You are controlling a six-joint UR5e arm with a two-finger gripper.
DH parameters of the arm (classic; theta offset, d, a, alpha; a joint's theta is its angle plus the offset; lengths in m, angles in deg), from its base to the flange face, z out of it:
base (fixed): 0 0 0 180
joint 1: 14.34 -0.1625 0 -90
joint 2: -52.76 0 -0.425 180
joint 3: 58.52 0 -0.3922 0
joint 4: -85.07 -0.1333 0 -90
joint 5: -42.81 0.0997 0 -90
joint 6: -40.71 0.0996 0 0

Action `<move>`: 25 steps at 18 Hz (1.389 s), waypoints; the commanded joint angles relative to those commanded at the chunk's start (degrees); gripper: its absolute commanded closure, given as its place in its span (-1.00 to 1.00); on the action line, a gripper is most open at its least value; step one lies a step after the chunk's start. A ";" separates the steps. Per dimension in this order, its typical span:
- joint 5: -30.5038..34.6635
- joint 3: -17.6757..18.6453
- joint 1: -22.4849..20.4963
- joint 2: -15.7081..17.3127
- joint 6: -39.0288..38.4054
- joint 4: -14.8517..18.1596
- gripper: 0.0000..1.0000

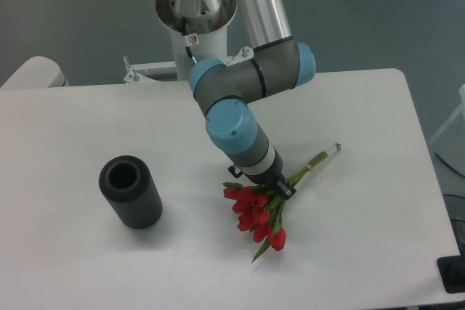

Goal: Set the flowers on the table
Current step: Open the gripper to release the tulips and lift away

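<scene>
The flowers, a bunch of red tulips with green leaves, lie low over the white table at centre right, blooms toward the front, stems running up to the right. My gripper points down onto the bunch just above the blooms and is shut on the stems. Its fingertips are mostly hidden by the wrist and leaves. Whether the blooms touch the tabletop is not clear.
A dark grey ribbed cylinder stands upright on the left part of the table, well apart from the flowers. The arm's base rises behind the far table edge. A dark object sits at the right front corner.
</scene>
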 joint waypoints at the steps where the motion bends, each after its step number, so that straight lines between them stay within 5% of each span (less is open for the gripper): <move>1: -0.09 -0.26 0.00 -0.09 0.43 -0.09 -0.19; 3: -0.44 -1.49 0.00 -0.09 0.35 -0.26 -0.74; 6: -0.62 -2.64 0.00 0.09 0.79 -0.35 -0.98; 11: -1.92 -10.27 -0.96 0.09 2.63 1.57 -0.98; 19: -12.65 -21.26 -9.39 0.52 11.15 14.04 -0.98; 25: -19.50 -25.75 -18.80 1.93 24.66 22.49 -0.98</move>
